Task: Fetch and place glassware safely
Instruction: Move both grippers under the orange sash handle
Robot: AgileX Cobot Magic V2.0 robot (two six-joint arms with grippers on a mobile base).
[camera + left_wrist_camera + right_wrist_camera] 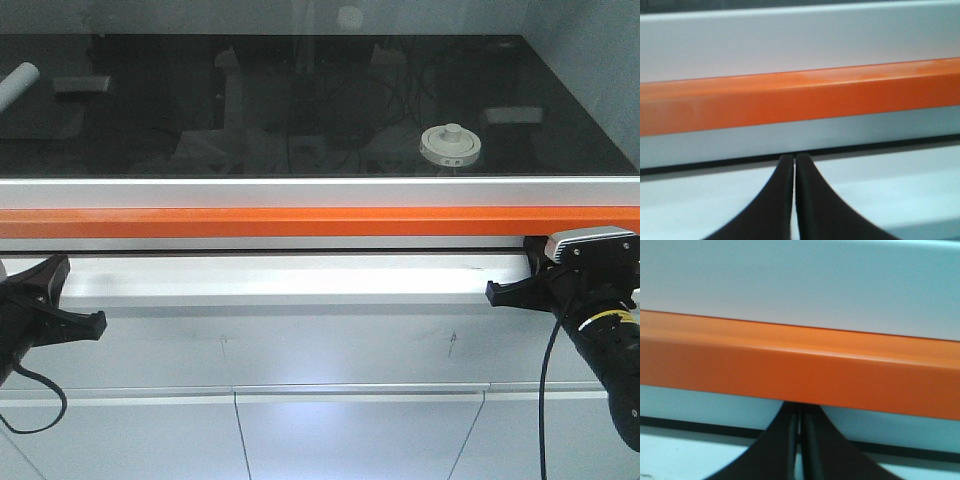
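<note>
Glass jar (pixel 450 146) with a white knobbed lid, upright on the right half of the black counter (pixel 150 140), beyond the orange rail (pixel 300 221). The right gripper (pixel 800 422), low before the rail, lies far nearer than the left gripper (pixel 794 165). Both are clenched and hold nothing. The likely reach is up and forward.

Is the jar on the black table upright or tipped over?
Upright. In the front view the jar carries its lid level on top, with the knob pointing up.
</note>
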